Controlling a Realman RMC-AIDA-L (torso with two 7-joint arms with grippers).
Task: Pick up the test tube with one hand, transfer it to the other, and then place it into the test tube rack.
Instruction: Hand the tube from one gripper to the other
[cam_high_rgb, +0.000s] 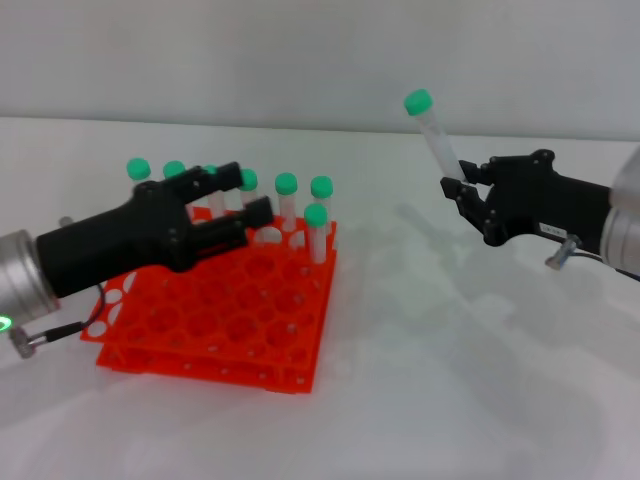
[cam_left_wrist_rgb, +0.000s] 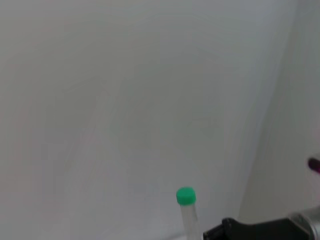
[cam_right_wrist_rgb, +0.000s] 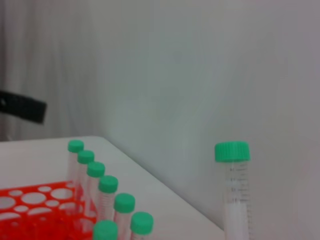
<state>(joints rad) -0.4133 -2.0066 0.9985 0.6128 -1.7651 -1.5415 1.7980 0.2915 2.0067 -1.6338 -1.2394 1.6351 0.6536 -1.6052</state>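
My right gripper (cam_high_rgb: 462, 192) is shut on the lower end of a test tube (cam_high_rgb: 434, 134) and holds it up over the table at the right, green cap tilted up and to the left. The same tube shows in the right wrist view (cam_right_wrist_rgb: 234, 190) and in the left wrist view (cam_left_wrist_rgb: 187, 212). My left gripper (cam_high_rgb: 248, 200) is open and empty, hovering over the back of the orange-red test tube rack (cam_high_rgb: 215, 325). Several green-capped tubes (cam_high_rgb: 318, 228) stand in the rack's back rows; they also show in the right wrist view (cam_right_wrist_rgb: 107, 195).
The white table (cam_high_rgb: 450, 380) stretches between the rack and my right gripper. A white wall (cam_high_rgb: 300, 60) stands behind the table. The rack's front rows of holes (cam_high_rgb: 230, 310) hold nothing.
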